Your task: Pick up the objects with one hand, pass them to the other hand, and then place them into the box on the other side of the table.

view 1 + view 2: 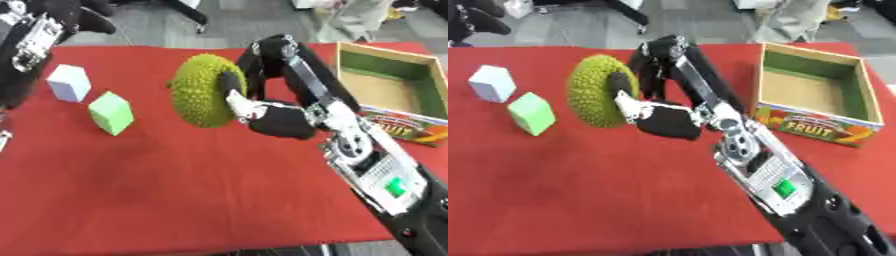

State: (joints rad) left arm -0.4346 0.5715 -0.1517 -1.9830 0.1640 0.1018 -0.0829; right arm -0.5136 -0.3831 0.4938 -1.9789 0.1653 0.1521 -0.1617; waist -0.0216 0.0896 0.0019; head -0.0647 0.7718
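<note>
Right hand point(278, 120) curls around our spiky green durian-like fruit point(199, 91), gripping it mid red tablecloth point(175, 190). Left hand point(31, 40) at upper left, fingers unclear to us. White cube point(68, 82), green cube point(111, 112) left of fruit; cardboard box point(815, 92) far right.

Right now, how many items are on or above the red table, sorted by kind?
Cubes: 2, a white cube and a light green cube.
Spiky green durian-like fruit: 1, held in the right hand.
Open cardboard fruit box: 1.
Total: 4.
</note>
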